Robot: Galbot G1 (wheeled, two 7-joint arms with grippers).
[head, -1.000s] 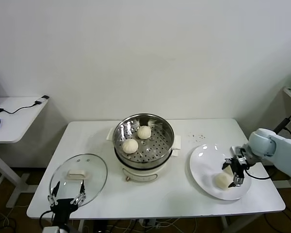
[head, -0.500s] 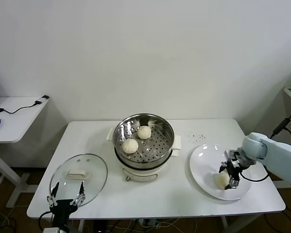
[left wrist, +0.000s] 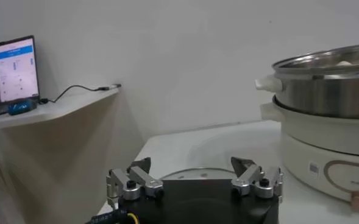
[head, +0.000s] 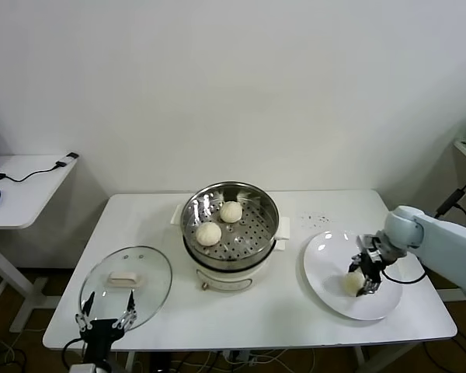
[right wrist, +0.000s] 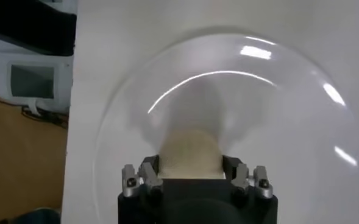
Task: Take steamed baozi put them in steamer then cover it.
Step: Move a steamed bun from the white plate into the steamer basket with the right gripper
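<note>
Right gripper (head: 363, 278), jaws narrowed on a round baozi (head: 354, 282) with no evident long axis, sits on the plate (head: 326, 268) right of the steamer (head: 230, 227), clear table between; left gripper (head: 106, 318) open.

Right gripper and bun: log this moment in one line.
right gripper: closing around baozi on plate | steamer: two buns, uncovered | left gripper: open, idle

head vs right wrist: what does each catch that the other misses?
Head only: the steamer with two baozi in its tray, the glass cover lying on the table, and the left gripper open at the near table edge.
Right wrist only: close-up of the fingers flanking the bun on both sides.
Both: right gripper closed around the baozi on the white plate.
</note>
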